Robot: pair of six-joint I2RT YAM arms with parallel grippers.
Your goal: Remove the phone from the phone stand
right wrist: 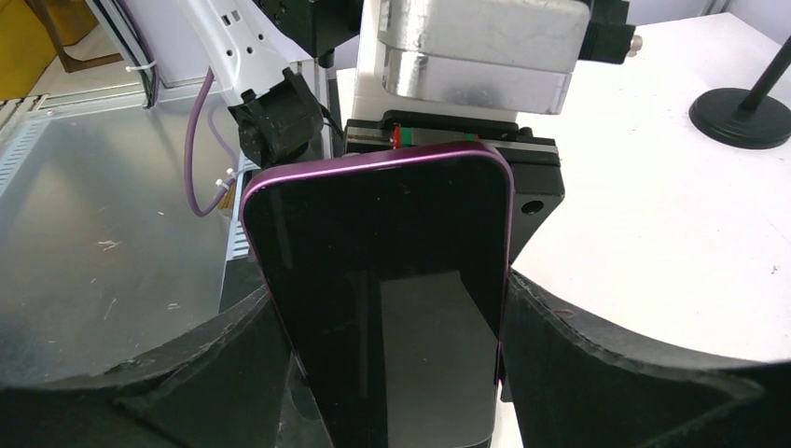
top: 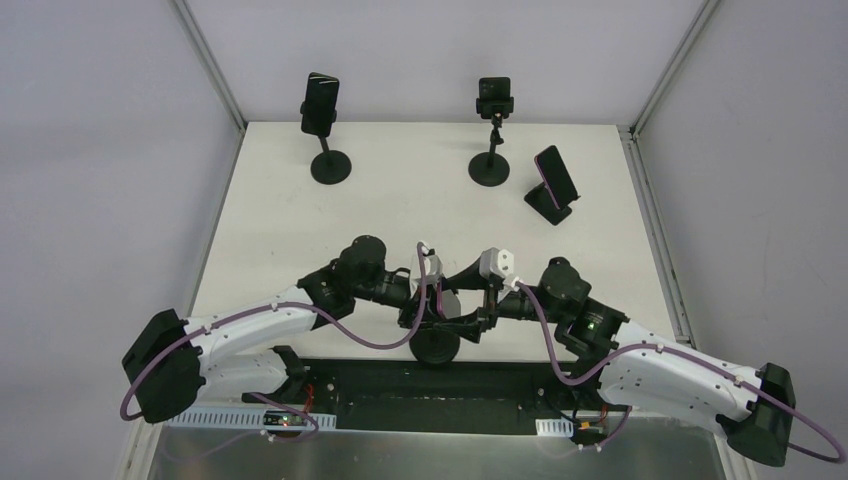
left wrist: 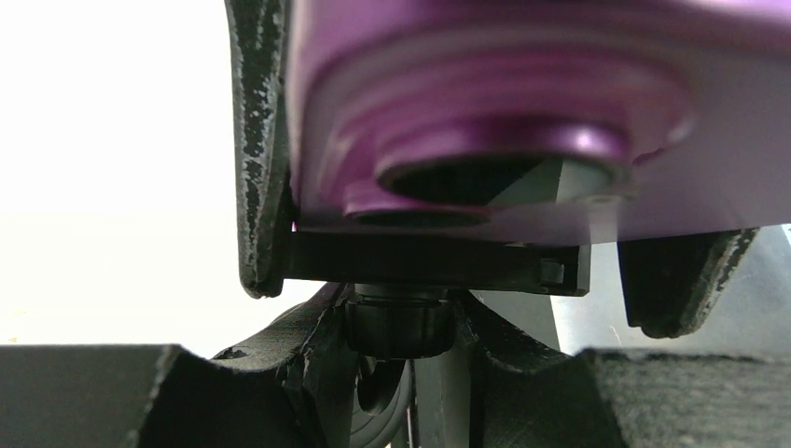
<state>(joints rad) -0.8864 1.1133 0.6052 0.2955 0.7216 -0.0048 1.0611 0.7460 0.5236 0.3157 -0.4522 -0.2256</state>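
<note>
A purple-edged phone (right wrist: 382,280) with a dark screen stands in the black clamp (right wrist: 536,187) of a phone stand whose round base (top: 436,347) sits at the table's near edge. My right gripper (right wrist: 387,373) is shut on the phone, one finger against each long side. In the left wrist view the phone's purple back (left wrist: 485,103) and camera lens fill the top, with the clamp (left wrist: 420,261) under it. My left gripper (left wrist: 401,345) is shut on the stand's knob (left wrist: 399,327) just below the clamp. From above, the two grippers (top: 425,315) (top: 480,318) meet over the base.
At the back stand two tall stands with round bases (top: 331,166) (top: 489,168), each carrying a phone (top: 320,103) (top: 494,98). A tilted phone on a low stand (top: 553,183) is at the back right. A metal sheet (right wrist: 93,252) lies beyond the table's near edge.
</note>
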